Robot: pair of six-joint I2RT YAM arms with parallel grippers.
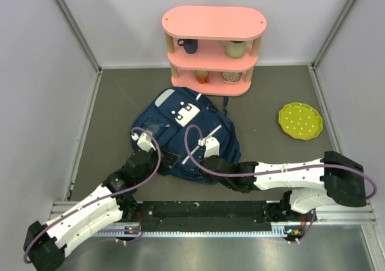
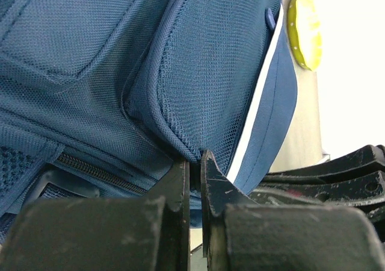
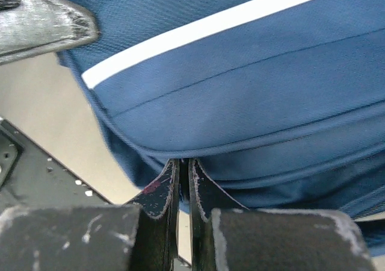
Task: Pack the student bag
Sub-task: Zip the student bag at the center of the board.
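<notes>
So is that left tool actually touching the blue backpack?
Touching. The left wrist view shows the left tool shut, with the backpack fabric running down into the narrow slit between its fingertips, pinched there.

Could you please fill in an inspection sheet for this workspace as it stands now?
Surface: dark grey table mat, nothing spilled that I can see.
Job's things: student bag lies flat mid-table, pocket side up.
Clutter: green plate to the bag's right; pink shelf behind it, holding cups.
Grippers: left gripper and right gripper are both shut, each seemingly pinching the bag's near edge.
Cables: purple cables loop from both wrists above the bag.
Surroundings: white walls on three sides.
</notes>
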